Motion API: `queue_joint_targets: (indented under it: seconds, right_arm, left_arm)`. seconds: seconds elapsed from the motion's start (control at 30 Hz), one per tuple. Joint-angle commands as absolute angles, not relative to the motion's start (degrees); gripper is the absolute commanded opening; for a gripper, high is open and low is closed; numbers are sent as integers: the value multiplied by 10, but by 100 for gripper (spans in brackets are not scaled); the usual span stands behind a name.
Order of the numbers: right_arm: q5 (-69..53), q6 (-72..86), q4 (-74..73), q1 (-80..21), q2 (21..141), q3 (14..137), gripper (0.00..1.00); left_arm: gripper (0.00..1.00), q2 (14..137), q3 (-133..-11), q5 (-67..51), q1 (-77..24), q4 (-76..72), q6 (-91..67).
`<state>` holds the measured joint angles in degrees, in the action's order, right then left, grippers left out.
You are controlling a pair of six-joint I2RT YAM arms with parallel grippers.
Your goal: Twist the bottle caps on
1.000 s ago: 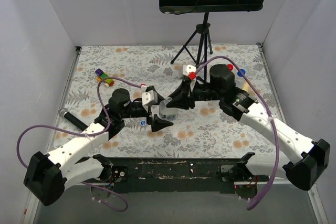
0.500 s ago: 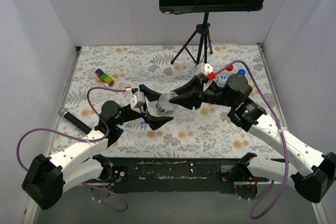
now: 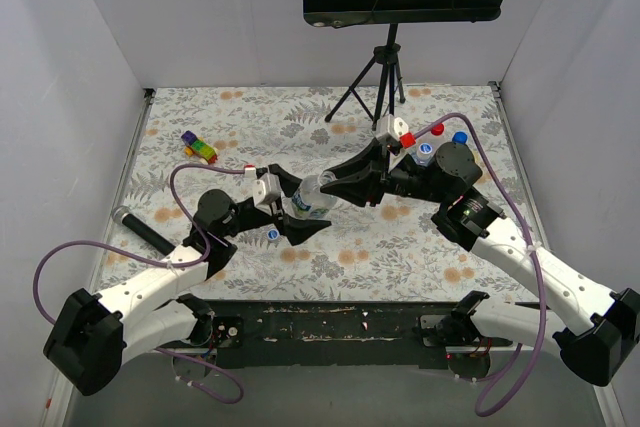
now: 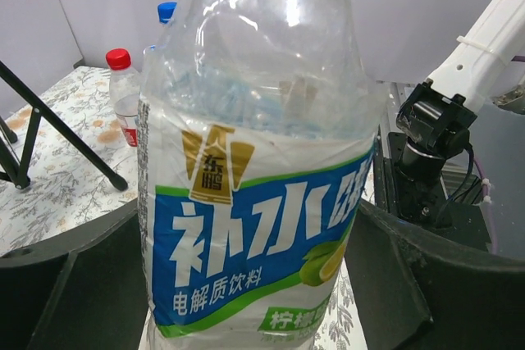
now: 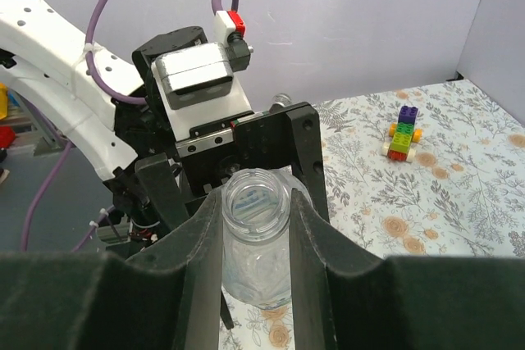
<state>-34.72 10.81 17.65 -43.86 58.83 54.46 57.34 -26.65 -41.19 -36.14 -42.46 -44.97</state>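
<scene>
Item: bottle (image 4: pixel 262 79), centre of the left wrist view. Blue label (image 4: pixel 246 264) carries:
- gold emblem (image 4: pixel 217 161), upper left of the label: "东鹏"
- large white characters: "补水啦", the last curving out of sight at the right
- smaller white line beneath: "电解质饮料"
- bottom edge of the frame, cut off: "柠檬"

Bright, even light; soft shadows

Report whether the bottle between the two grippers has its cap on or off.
Off. The right wrist view looks down into the bottle through its open mouth: the rim is bare, with no cap on it.
</scene>
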Motion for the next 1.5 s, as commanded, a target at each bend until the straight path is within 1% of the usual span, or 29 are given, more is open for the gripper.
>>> queue_joint_targets:
  seconds: [0.0, 0.1, 0.2, 0.23, 0.33, 0.37, 0.4, 0.5, 0.6, 0.77, 0.87, 1.0, 1.13, 1.27, 1.33, 1.47]
  right_arm:
    - [-352, 120, 221, -439, 587, 542, 1]
    - [-352, 122, 219, -439, 589, 541, 1]
    - [-344, 120, 208, -439, 588, 544, 1]
    - [-337, 117, 197, -439, 586, 546, 6]
    - [-300, 93, 150, -439, 581, 562, 36]
    - [-285, 84, 134, -439, 579, 569, 45]
    - [-270, 77, 116, -439, 577, 576, 52]
    - [-210, 52, 69, -438, 573, 592, 68]
    - [-160, 27, 30, -438, 574, 604, 77]
    - [-137, 2, -39, -439, 612, 623, 80]
    - [-148, -35, -73, -439, 667, 630, 81]
    - [-156, -64, -89, -451, 751, 626, 81]
    - [-156, -76, -37, -488, 831, 613, 81]
    - [-155, -88, -6, -526, 921, 635, 80]
    - [-155, -89, 40, -541, 967, 638, 80]
    - [-146, -90, 74, -566, 1047, 666, 77]
  left_arm:
    - [78, 570, -289, -414, -363, -403, -433]
    - [71, 564, -291, -410, -363, -396, -431]
    - [60, 559, -300, -381, -363, -367, -423]
    - [59, 558, -305, -372, -362, -351, -416]
    - [57, 550, -314, -328, -362, -320, -410]
    - [55, 548, -316, -312, -363, -313, -410]
    - [53, 548, -318, -291, -363, -303, -409]
    - [50, 548, -334, -207, -361, -262, -408]
    - [48, 555, -351, -114, -343, -227, -425]
    - [48, 570, -376, 9, -255, -181, -494]
    - [50, 563, -381, 46, -211, -170, -493]
    - [50, 551, -382, 111, -198, -156, -464]
    - [50, 538, -381, 172, -185, -152, -447]
    - [50, 531, -381, 227, -177, -156, -413]
    - [50, 527, -380, 242, -175, -160, -402]
    - [51, 524, -376, 241, -174, -166, -397]
